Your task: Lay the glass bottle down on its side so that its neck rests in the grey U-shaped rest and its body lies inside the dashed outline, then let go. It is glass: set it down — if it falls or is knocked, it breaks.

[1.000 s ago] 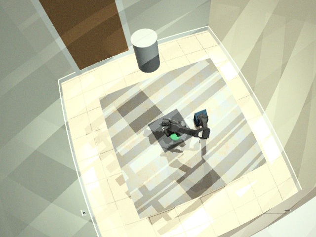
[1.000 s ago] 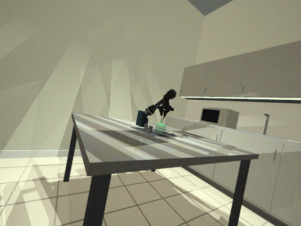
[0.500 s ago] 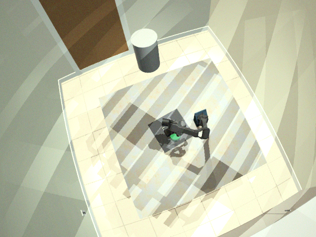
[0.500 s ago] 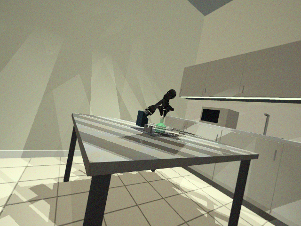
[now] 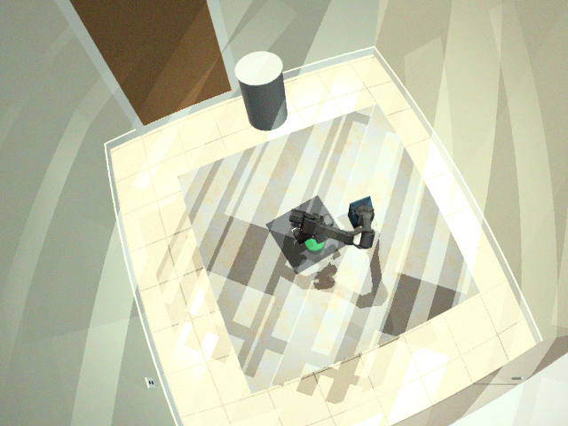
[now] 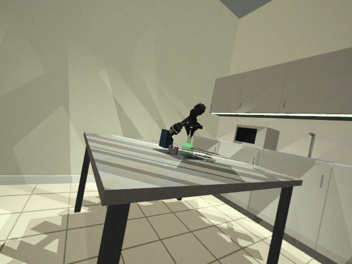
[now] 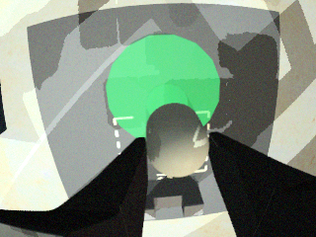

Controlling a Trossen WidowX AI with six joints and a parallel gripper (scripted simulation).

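With our claw grasping the upright bottle by its neck above the dark mat, we should tilt it slowly, keeping the grip firm, until the neck meets the grey rest and the body settles gently inside the dashed outline.

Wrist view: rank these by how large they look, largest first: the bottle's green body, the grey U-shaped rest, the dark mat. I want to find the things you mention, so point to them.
1. Dark mat (image 5: pixel 280 225) (image 7: pixel 74 99)
2. Green body (image 5: pixel 314 244) (image 6: pixel 187 148) (image 7: pixel 133 64)
3. Grey rest (image 6: pixel 172 149) (image 7: pixel 168 203), partly visible at the bottom
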